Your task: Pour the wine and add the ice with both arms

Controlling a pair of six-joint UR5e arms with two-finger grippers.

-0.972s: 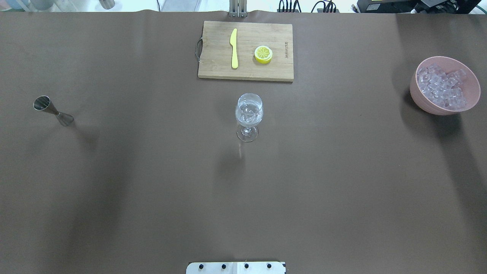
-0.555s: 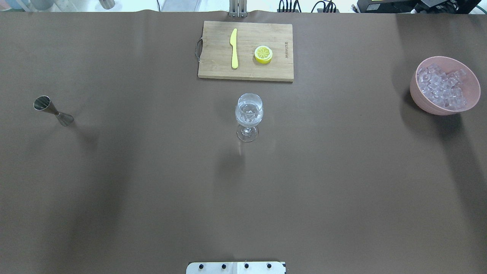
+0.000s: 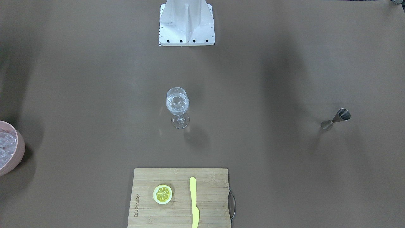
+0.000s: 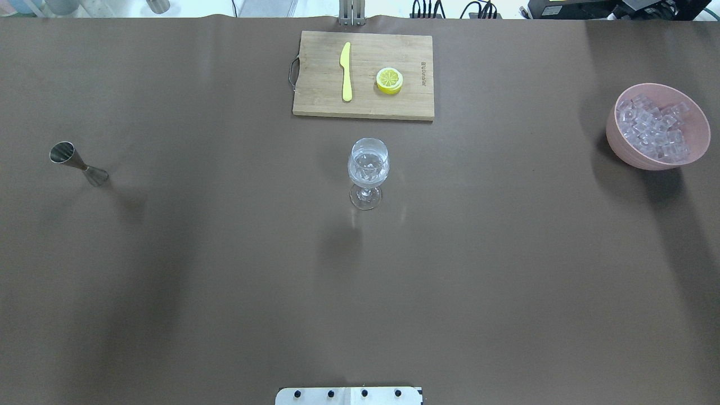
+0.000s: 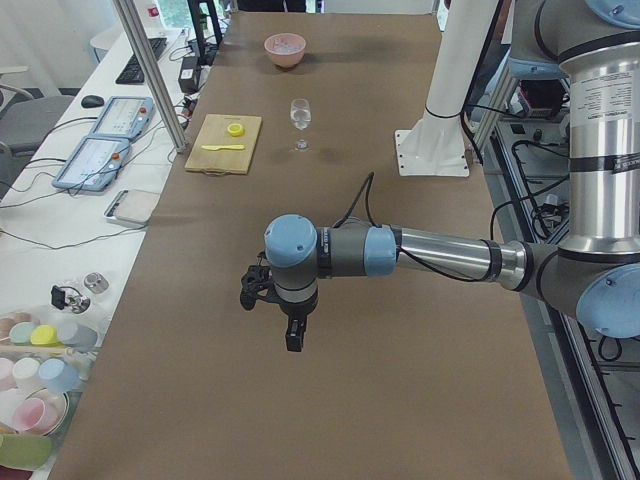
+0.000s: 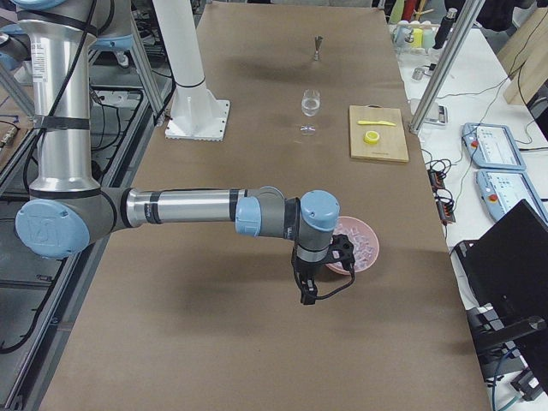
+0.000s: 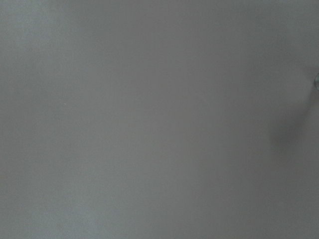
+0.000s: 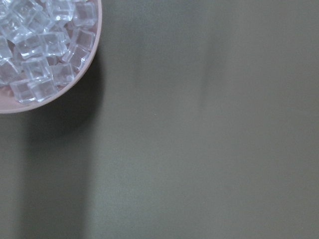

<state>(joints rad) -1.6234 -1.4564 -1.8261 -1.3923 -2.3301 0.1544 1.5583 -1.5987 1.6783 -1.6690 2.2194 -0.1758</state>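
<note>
A clear stemmed glass stands mid-table and holds clear wine with no ice in it; it also shows in the front-facing view. Ice fills a pink bowl at the right edge, and shows in the right wrist view. A steel jigger stands at the far left. The left gripper hangs above bare table beyond the jigger. The right gripper hangs just beside the bowl. Both show only in side views, so I cannot tell if they are open or shut.
A wooden cutting board with a yellow knife and a lemon half lies behind the glass. The white pedestal stands at the robot's side. The left wrist view shows only brown table cover.
</note>
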